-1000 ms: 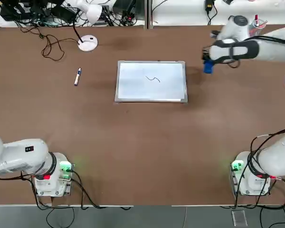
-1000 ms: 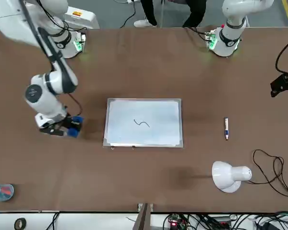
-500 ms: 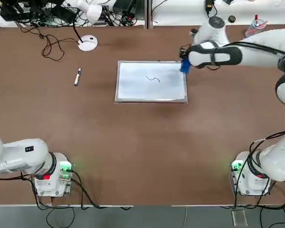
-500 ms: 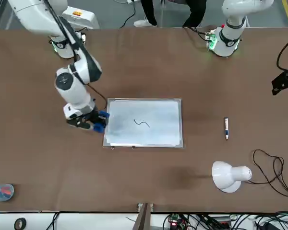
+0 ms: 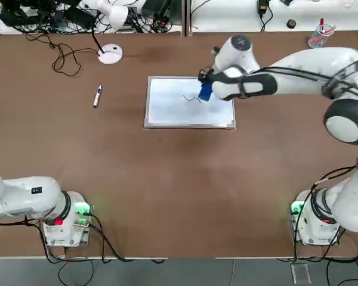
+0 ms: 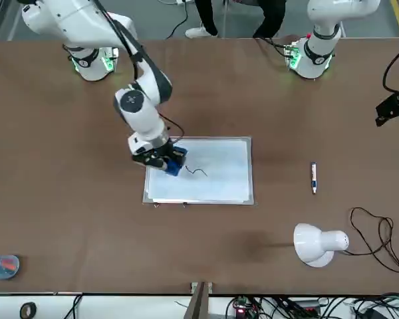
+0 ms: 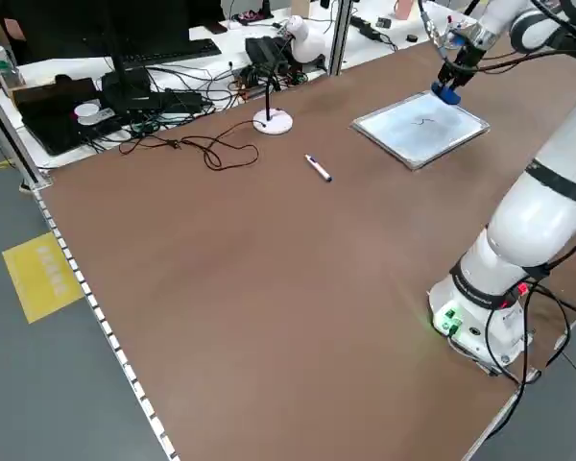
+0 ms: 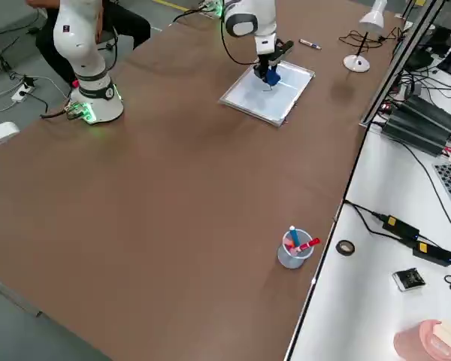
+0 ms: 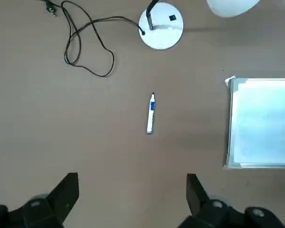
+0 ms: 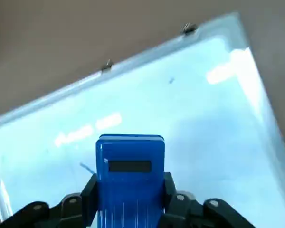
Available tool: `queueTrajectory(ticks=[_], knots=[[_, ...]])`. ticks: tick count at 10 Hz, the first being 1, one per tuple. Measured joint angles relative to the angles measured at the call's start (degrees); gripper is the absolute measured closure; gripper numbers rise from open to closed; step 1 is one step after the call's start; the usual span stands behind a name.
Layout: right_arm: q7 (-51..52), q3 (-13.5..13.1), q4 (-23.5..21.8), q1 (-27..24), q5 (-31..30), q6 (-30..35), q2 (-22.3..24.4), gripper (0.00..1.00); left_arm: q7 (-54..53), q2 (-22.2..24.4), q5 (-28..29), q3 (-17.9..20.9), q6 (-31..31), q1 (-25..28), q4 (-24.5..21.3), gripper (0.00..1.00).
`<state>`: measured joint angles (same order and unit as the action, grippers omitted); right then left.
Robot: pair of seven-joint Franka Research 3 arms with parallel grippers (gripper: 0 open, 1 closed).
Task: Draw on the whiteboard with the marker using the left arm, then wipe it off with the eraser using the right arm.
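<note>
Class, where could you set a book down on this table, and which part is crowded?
Bare table: between the whiteboard and the robot's near edge; also between marker and whiteboard. Crowded: board's right side, beneath the eraser.

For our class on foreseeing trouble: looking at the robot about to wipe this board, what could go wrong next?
The eraser, pinched in the right pincer over the whiteboard, might slip or twist once it is pressed down. No hand or pincer steadies the board, so wiping could push it across the table. The short squiggle may be only partly covered, leaving traces.
</note>
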<state>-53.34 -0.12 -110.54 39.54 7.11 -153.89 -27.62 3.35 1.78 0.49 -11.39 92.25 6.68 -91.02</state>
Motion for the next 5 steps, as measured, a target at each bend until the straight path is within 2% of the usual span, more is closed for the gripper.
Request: queueTrajectory(ticks=[5], knots=[[-0.1,-1.1,1.2,2.6,0.0,-1.6,-4.7,0.44,0.0,0.3,-0.2,0.0,0.0,-0.2,-0.6,0.00]])
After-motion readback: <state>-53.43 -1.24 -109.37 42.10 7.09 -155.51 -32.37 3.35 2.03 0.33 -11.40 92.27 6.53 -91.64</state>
